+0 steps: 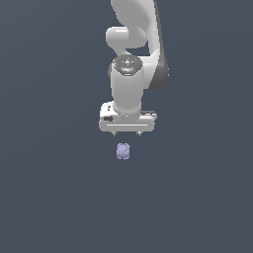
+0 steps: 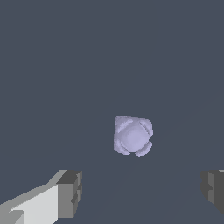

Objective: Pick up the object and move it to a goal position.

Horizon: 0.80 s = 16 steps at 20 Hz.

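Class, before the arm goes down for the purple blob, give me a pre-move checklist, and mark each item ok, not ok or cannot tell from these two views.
1. Gripper open: ok. In the wrist view the two fingers stand far apart, with nothing between them.
2. Opening wider than the blob: ok. The gap clearly exceeds the blob's width.
3. Blob free of the gripper: ok. The exterior view shows a gap between the fingertips and the blob.
4. Gripper centred over the blob: cannot tell. The wrist view shows it between the fingers but ahead of them; the exterior view puts it slightly toward that view's left.
5. Goal position known: cannot tell. No marker shows in either view.
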Tool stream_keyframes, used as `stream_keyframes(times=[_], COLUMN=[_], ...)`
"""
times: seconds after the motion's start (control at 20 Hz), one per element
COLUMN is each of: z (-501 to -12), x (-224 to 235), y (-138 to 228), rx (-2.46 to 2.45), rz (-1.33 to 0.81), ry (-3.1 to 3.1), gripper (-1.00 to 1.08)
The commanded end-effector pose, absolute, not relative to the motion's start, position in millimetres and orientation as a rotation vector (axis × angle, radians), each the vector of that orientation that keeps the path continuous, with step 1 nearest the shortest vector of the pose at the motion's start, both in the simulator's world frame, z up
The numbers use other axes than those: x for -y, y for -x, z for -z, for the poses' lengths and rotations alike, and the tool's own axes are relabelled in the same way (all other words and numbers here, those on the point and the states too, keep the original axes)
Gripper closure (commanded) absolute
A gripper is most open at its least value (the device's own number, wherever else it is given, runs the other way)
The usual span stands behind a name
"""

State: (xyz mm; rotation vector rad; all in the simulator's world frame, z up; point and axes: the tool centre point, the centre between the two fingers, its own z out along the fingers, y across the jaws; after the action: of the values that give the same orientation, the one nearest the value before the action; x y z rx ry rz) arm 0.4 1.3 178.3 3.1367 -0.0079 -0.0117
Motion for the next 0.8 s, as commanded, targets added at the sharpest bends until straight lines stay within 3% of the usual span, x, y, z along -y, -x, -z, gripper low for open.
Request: stream_keyframes(times=[0.0,0.75], z=[-178,-173], x=[-1,-32], y=[0,7], rx=[0.008,-0.075], rz=[0.012,0.033], ry=[-3.137,-3.157], gripper=[-0.92,-0.92])
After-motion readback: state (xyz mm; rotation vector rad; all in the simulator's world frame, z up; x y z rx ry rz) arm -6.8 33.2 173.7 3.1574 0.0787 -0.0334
